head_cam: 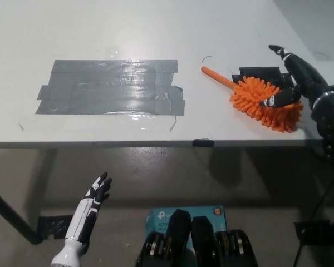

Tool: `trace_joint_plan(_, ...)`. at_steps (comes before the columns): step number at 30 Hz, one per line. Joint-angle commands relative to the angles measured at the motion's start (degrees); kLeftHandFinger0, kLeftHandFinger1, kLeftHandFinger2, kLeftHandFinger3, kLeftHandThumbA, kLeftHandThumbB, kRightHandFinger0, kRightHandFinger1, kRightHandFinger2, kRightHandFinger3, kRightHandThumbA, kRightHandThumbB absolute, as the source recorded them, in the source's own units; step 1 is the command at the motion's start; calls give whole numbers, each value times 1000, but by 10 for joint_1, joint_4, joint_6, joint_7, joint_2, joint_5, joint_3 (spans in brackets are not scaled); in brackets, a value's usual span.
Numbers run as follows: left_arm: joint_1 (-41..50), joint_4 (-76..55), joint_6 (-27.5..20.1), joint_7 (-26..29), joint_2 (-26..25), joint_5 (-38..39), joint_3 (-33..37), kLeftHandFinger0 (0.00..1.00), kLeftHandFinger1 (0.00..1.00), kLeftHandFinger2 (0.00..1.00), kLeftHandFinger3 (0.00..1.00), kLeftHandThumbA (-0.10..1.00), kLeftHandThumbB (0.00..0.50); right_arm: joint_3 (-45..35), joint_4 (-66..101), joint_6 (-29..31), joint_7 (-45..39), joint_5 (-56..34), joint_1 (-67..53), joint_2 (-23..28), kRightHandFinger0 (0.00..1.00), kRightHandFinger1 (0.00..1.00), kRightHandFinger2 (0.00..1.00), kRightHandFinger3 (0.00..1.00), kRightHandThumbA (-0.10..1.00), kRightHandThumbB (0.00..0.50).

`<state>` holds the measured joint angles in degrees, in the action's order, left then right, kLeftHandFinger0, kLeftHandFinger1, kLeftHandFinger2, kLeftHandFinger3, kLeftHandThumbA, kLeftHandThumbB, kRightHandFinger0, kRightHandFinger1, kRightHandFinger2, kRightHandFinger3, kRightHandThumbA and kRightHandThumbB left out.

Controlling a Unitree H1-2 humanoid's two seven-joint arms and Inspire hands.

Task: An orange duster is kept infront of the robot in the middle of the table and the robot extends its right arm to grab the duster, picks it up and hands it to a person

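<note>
Test-lab setting: plain white table point(156, 33) patched with grey duct tape point(111, 88), bare concrete floor point(156, 178) beneath, boxed equipment point(183, 214) underneath.

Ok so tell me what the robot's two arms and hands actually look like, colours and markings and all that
The left hand has slim black fingers and dark panels on its back, on a smooth white forearm that widens toward the bottom edge. The right hand and arm are black and glossy, with small silver-white bands on the fingers and a bulkier rounded wrist. No markings or lettering can be made out on either.

A black patch lies under the duster's head; the right hand is at it.
</note>
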<state>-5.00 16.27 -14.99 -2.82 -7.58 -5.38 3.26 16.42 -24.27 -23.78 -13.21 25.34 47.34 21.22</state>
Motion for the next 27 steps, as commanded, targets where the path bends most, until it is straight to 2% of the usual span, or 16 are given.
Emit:
trace_joint_plan(1,-8,-11,-19,-3,-4,2,-1,1000,1000,1000,1000,1000,211,6,-33,-11,-6,8,47,-9,1000,1000,1000,1000,1000,370)
trace_joint_plan(6,-9,-15,-14,-4,-5,2,-1,1000,1000,1000,1000,1000,212,9,-81,3,-12,0,60,-18,1000,1000,1000,1000,1000,372)
trace_joint_plan(14,-15,-14,-12,-6,-7,1,0,1000,1000,1000,1000,1000,228,8,-171,22,-27,-13,96,-27,1000,1000,1000,1000,1000,415)
trace_joint_plan(17,-16,-14,-10,-6,-7,-1,0,1000,1000,1000,1000,1000,229,7,-178,23,-35,-18,102,-28,1000,1000,1000,1000,1000,417)
trace_joint_plan(22,-15,-18,-2,-8,-7,-1,0,1000,1000,1000,1000,1000,230,18,-205,19,-46,-12,114,-32,1000,1000,1000,1000,1000,383)
trace_joint_plan(24,-15,-16,-7,-9,-8,-1,0,1000,1000,1000,1000,1000,224,21,-253,32,-54,-16,130,-36,1000,1000,1000,1000,1000,347)
trace_joint_plan(25,-15,-16,-6,-9,-8,0,0,1000,1000,1000,1000,1000,224,19,-269,39,-56,-19,135,-37,1000,1000,1000,1000,1000,346)
trace_joint_plan(26,-15,-17,-5,-9,-7,0,-1,1000,1000,1000,1000,1000,227,18,-291,40,-68,-25,144,-38,1000,1000,1000,1000,1000,300)
trace_joint_plan(27,-15,-17,-6,-8,-7,-2,-1,1000,1000,1000,1000,1000,223,28,-311,40,-73,-17,152,-38,1000,1000,1000,1000,1000,275)
